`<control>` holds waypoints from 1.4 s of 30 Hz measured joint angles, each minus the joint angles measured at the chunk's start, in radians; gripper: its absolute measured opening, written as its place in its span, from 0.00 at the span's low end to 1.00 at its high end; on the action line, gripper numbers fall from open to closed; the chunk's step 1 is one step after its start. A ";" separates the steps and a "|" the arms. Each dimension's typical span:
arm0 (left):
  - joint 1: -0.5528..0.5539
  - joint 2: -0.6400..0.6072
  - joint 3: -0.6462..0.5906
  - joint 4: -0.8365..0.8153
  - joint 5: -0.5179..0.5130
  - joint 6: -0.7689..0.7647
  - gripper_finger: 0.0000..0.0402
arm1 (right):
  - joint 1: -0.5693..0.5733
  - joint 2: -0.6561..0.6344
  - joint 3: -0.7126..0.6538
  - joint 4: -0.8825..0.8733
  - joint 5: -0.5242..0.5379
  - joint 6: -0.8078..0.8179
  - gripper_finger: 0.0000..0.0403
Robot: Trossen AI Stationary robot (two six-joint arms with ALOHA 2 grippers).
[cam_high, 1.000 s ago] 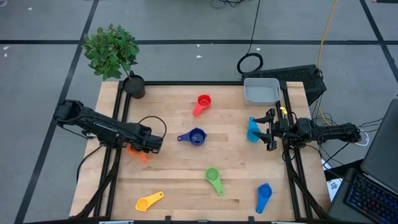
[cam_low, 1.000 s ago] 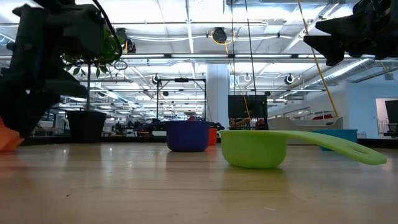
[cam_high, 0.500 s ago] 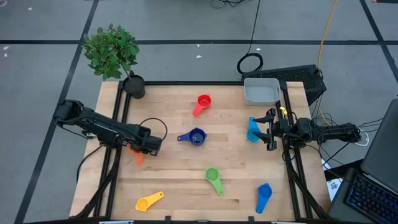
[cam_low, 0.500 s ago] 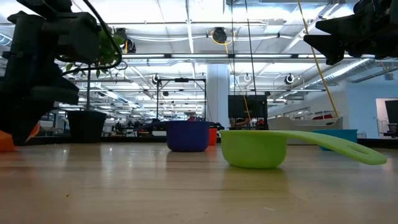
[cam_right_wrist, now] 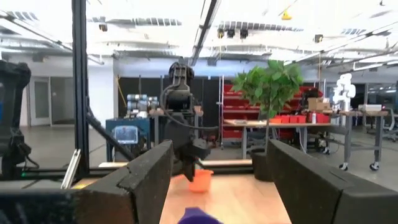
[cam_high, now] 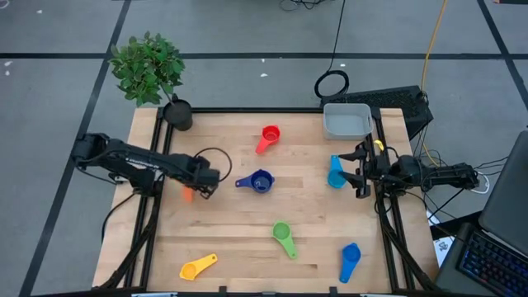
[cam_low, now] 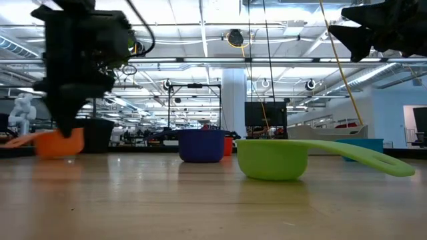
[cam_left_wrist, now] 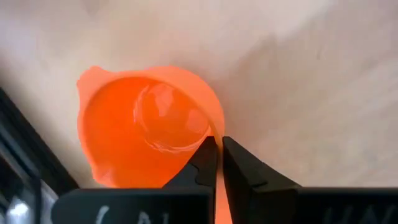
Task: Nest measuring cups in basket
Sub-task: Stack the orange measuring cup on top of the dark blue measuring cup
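**Left gripper pinches the orange cup**

At the front edge of the table, the yellow cup lies near the left corner. The medium blue cup lies near the right corner. The green cup sits between them, a little farther in. In the low view the green cup is the closest thing, with its handle pointing to the right.

Next comes the middle of the table. The left gripper is low on the left side. Its fingers are squeezed tight on the rim of the orange cup, beside its handle. The orange cup is just under the gripper. In the low view the orange cup looks very close to the wood, but I cannot tell if it touches.

The dark blue cup stands in the middle of the table. The light blue cup is on the right side. The right gripper hangs just beside the light blue cup, up in the air. Its fingers are spread wide and hold nothing.

Farther back, the red cup lies alone. The grey basket sits at the far right corner. A black pot with a green plant stands at the far left corner.
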 joint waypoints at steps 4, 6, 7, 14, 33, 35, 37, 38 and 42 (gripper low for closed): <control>0.100 0.000 0.050 0.092 -0.051 0.187 0.02 | 0.000 0.000 0.000 0.038 0.000 -0.003 0.62; 0.163 -0.001 0.063 0.155 -0.056 0.292 0.02 | 0.000 0.000 0.000 0.046 0.000 -0.002 0.62; 0.196 -0.001 0.066 0.190 -0.056 0.341 0.02 | 0.000 0.000 0.000 0.048 0.000 0.000 0.62; 0.417 0.000 0.071 0.415 -0.015 0.562 0.02 | 0.000 0.000 0.000 0.052 -0.002 0.064 0.62; 0.265 0.265 0.309 0.299 0.099 0.686 0.02 | 0.000 0.000 0.000 0.080 -0.003 0.108 0.62; 0.252 0.264 0.364 0.245 0.059 0.701 0.02 | 0.000 0.000 0.000 0.075 -0.003 0.091 0.62; 0.240 0.264 0.425 0.185 0.018 0.716 0.02 | 0.000 0.000 0.000 0.068 -0.003 0.086 0.62; 0.234 0.264 0.454 0.157 0.004 0.730 0.02 | 0.000 0.000 0.000 0.063 -0.003 0.086 0.62; 0.179 0.262 0.535 0.159 0.039 0.921 0.02 | 0.000 0.001 0.000 0.047 -0.002 0.091 0.62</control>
